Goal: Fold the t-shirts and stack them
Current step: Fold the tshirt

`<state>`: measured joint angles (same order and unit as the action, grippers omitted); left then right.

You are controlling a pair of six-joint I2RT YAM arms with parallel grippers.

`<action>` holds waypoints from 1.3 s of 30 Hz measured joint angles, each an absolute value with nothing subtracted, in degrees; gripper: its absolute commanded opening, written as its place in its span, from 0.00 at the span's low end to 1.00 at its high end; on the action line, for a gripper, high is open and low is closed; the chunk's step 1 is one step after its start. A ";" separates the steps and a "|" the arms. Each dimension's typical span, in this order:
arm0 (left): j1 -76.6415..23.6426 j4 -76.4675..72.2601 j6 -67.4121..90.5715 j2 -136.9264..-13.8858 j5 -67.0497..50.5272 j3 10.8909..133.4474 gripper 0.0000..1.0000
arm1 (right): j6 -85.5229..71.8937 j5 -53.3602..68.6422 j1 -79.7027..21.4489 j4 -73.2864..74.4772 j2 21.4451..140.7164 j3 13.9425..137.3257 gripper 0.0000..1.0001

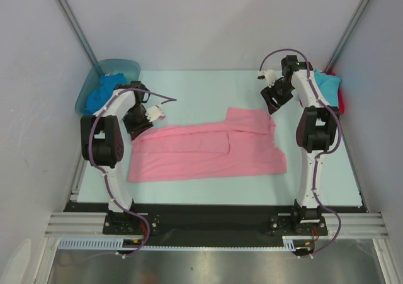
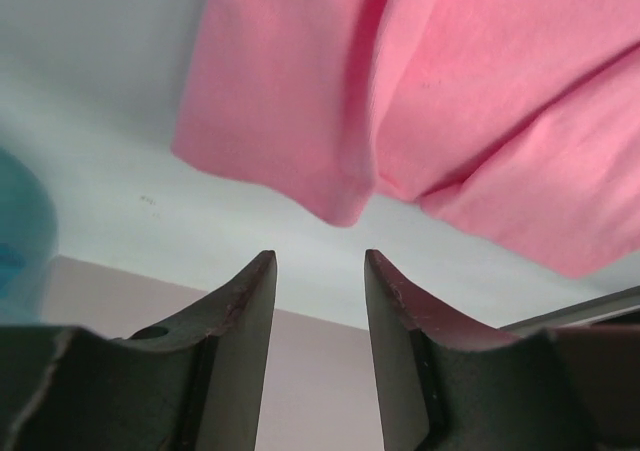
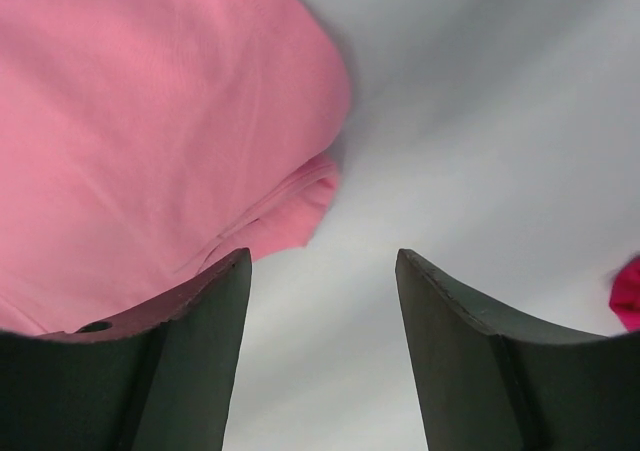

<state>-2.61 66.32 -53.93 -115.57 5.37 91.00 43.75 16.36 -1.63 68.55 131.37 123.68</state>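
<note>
A pink t-shirt point(image 1: 208, 148) lies flat in the middle of the table, folded lengthwise into a long band. My left gripper point(image 1: 137, 128) hovers just off the band's far left corner, open and holding nothing. In the left wrist view the gripper point(image 2: 318, 261) has only table between its fingers, with the pink cloth point(image 2: 400, 91) just ahead. My right gripper point(image 1: 272, 106) hangs open above the far right corner. In the right wrist view it point(image 3: 322, 256) is also empty, beside the pink shirt point(image 3: 150, 121).
A blue-green plastic tub point(image 1: 87, 92) at the far left corner holds a royal blue t-shirt point(image 1: 104, 94). At the far right edge lie a turquoise t-shirt point(image 1: 327, 82) and a red one point(image 1: 340, 99). Metal frame posts stand at both back corners.
</note>
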 measured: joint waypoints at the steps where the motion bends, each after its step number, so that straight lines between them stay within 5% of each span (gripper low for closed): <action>1: -2.61 66.19 -54.78 -114.72 5.72 90.50 0.47 | 43.31 15.99 -1.63 68.18 131.74 124.33 0.66; 39: -4.27 61.78 -61.95 -112.42 3.75 84.73 0.45 | 40.21 12.19 -4.67 65.93 132.66 128.81 0.66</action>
